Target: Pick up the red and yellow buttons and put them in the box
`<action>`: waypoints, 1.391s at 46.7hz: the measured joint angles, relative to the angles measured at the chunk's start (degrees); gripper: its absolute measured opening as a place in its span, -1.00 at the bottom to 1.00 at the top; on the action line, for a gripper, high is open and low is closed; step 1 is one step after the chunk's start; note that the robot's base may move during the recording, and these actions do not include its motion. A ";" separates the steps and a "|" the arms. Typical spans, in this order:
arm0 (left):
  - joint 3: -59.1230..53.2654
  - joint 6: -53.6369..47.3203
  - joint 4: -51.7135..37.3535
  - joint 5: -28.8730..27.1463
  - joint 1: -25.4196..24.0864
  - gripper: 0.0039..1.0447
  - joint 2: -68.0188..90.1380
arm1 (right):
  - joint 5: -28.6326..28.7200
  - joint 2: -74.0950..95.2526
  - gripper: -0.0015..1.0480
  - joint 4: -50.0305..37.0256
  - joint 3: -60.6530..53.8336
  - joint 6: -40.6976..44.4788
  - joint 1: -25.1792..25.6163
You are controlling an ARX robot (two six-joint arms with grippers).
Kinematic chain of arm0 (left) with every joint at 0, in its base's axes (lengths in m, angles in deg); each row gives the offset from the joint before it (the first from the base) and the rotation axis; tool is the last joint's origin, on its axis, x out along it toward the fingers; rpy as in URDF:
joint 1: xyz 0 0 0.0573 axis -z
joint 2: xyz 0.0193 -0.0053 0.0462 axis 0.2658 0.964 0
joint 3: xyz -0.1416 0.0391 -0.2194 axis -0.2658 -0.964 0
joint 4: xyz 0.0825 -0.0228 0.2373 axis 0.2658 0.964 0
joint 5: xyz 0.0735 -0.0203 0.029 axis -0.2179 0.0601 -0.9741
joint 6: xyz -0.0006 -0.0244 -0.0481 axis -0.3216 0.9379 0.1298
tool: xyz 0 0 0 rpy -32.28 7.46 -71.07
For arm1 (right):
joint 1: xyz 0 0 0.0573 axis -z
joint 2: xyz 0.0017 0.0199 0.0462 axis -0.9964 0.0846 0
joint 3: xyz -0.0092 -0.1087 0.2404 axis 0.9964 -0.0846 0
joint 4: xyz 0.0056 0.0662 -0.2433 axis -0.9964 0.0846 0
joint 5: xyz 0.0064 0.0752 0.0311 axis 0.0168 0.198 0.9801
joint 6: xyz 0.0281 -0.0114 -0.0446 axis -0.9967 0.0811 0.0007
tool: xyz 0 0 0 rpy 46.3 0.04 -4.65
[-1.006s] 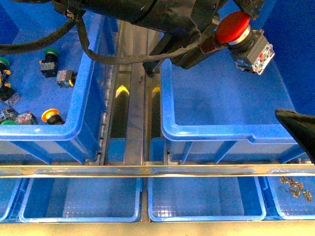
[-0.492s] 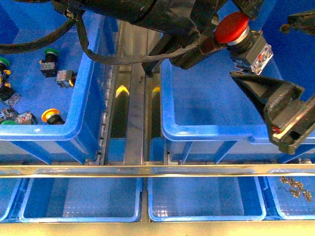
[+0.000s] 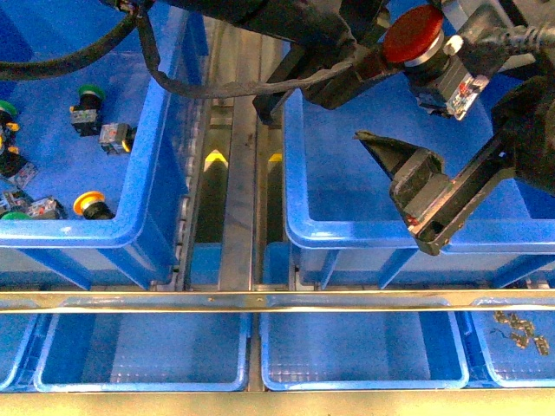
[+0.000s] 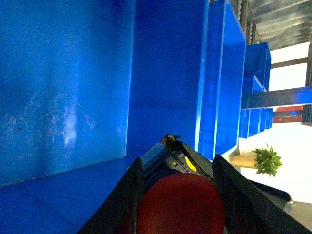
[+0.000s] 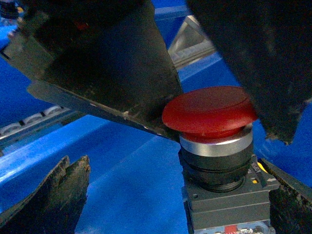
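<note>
The deep blue box (image 3: 347, 232) fills the right centre of the front view. Above it, at the frame's upper right, the left gripper (image 3: 395, 59) has its jaws pinching the red mushroom-cap button (image 3: 414, 36). The right gripper (image 3: 414, 87) flanks the switch, jaws spread. The yellow button (image 3: 89, 204) lies in the neighbouring crate (image 3: 143, 186), at left.

red button (image 3: 413, 35): red cap, silver ring, blk body; box (image 3: 364, 234) blue; yellow button (image 3: 89, 203): yellow-orange cap
</note>
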 joint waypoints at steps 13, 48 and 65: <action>0.24 0.00 0.31 0.07 -0.48 -0.36 0.02 | -1.40 3.04 0.67 -1.51 1.51 -0.26 2.14; 0.33 -0.50 0.66 -0.22 -0.52 -0.14 0.02 | -1.60 1.40 -0.33 -1.81 0.07 -2.08 4.33; -1.42 -6.43 2.32 -4.92 -1.36 0.89 -2.47 | -1.75 0.26 -0.33 -1.51 -2.34 -1.97 4.72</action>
